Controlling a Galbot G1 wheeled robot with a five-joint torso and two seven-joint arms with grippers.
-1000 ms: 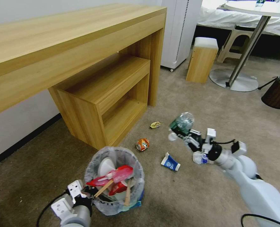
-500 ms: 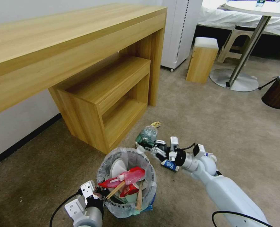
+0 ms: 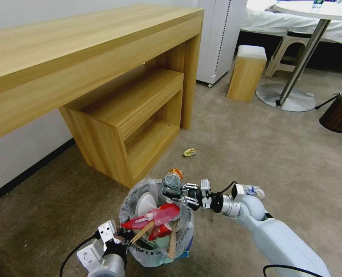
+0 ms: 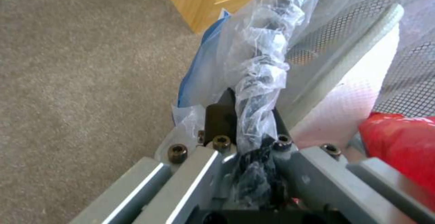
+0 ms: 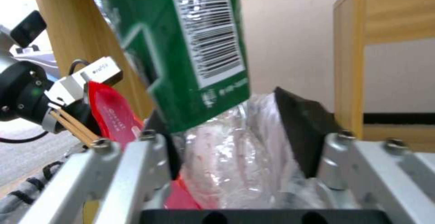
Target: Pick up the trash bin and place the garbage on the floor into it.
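Left gripper (image 3: 119, 238) jaws clamped on the bin (image 3: 155, 252) rim and its bag liner (image 4: 258, 78), bin held off the carpet (image 3: 255, 146). Right gripper (image 3: 180, 192) jaws opening around the clear bottle (image 3: 171, 184), green label (image 5: 199, 40) between them, bottle hanging over the bin's far rim. Red cup (image 3: 155, 215) and stick (image 3: 142, 232) sit inside, just below the right jaws. Yellow wrapper (image 3: 189, 152) lies on carpet well beyond them.

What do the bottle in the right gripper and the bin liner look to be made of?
The bottle in the right gripper looks like thin clear plastic: see-through, crumpled, with a glossy green label. The trash bin liner seems to be thin translucent plastic film, crinkled and shiny where the left gripper pinches it.
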